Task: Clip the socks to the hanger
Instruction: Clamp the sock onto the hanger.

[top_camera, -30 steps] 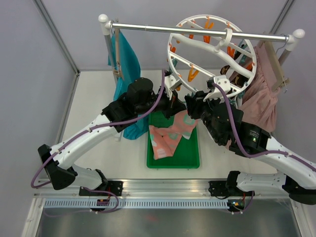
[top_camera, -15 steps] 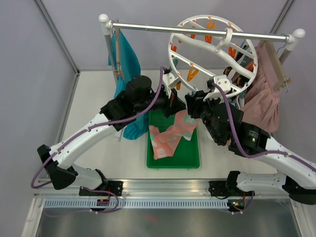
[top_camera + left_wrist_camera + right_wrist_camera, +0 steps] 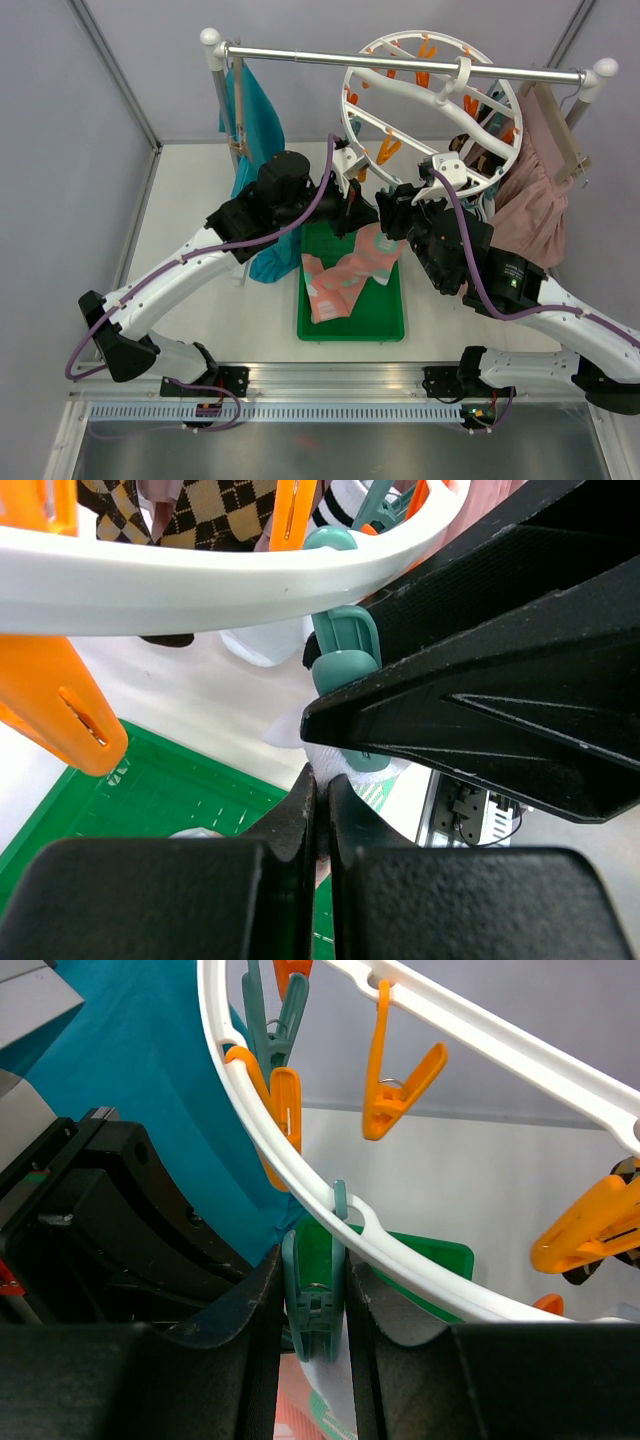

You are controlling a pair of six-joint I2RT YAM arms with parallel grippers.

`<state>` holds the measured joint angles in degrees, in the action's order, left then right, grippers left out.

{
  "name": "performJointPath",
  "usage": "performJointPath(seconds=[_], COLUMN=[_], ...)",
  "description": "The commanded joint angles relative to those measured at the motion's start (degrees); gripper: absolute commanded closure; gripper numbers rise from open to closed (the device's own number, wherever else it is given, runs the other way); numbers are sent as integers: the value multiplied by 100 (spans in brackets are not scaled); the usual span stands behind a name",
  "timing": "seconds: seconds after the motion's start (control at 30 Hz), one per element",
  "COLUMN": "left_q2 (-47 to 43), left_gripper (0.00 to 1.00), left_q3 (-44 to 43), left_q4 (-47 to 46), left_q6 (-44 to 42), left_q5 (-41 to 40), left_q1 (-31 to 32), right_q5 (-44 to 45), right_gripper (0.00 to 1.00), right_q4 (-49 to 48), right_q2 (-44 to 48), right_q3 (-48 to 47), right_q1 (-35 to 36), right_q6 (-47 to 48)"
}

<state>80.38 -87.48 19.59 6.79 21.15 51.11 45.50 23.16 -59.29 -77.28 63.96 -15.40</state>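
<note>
1. Left wrist view: the left gripper [image 3: 318, 805] has its fingers pressed together, apparently pinching the pale edge of a pink sock [image 3: 372, 250] just under the white hanger [image 3: 200, 585] ring.
2. The right gripper [image 3: 313, 1280] is clamped on a teal clip [image 3: 313, 1315] that hangs upright from the ring, mouth down. I cannot tell whether the mouth gapes.
3. The sock's tail trails into the green tray [image 3: 350, 325].
4. The pinched edge lies right below the clip mouth, so the feed likely runs straight up the clip's long axis, carried by the left arm.
</note>
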Motion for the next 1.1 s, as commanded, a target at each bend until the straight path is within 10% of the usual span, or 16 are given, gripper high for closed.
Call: performJointPath(seconds=[0.0,1.07], left_q2=[-154,-66], left_gripper=[98,98], left_q3=[3,425], left_q4=[-246,-940], left_q6=[-81,-925], left_q5=[276,1067], left_q1=[-14,-49], right_q5=[12,-507], right_gripper=[100,100], right_q4=[57,-48], right_q2=[66,-13], right_q3=[-24,-192], right_q1=[28,28], right_q6=[98,-68])
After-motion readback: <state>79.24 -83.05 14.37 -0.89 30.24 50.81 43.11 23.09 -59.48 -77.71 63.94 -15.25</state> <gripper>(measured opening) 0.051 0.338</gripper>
